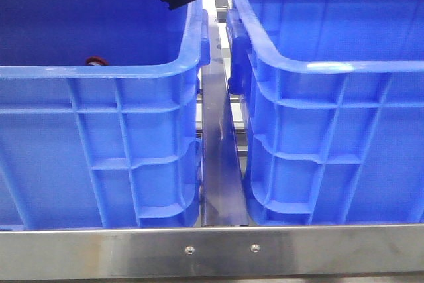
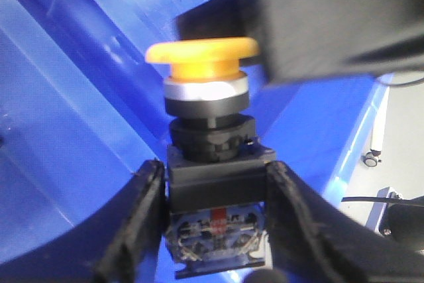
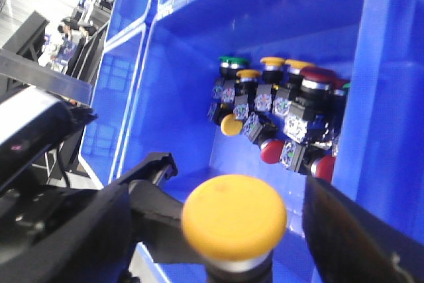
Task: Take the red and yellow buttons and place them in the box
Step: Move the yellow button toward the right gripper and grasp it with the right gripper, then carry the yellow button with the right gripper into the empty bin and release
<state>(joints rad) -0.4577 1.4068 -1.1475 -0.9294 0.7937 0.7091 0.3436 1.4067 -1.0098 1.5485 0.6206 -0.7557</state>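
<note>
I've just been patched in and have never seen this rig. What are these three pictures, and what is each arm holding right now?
This is a two-armed robot with a gripper on each arm. The front view looks forward over two big blue crates, the left crate and the right crate, side by side on a metal frame. The arms show only as dark parts at the top; a red button cap peeks over the left crate's rim.

The other two pictures come from cameras on the wrists. In the left wrist view, the left gripper is shut on a yellow button, its fingers clamping the black body. In the right wrist view, the right gripper has another yellow button between its fingers; whether they grip it is unclear. Beyond lies a pile of buttons in red, yellow and green caps in a crate corner.
</note>
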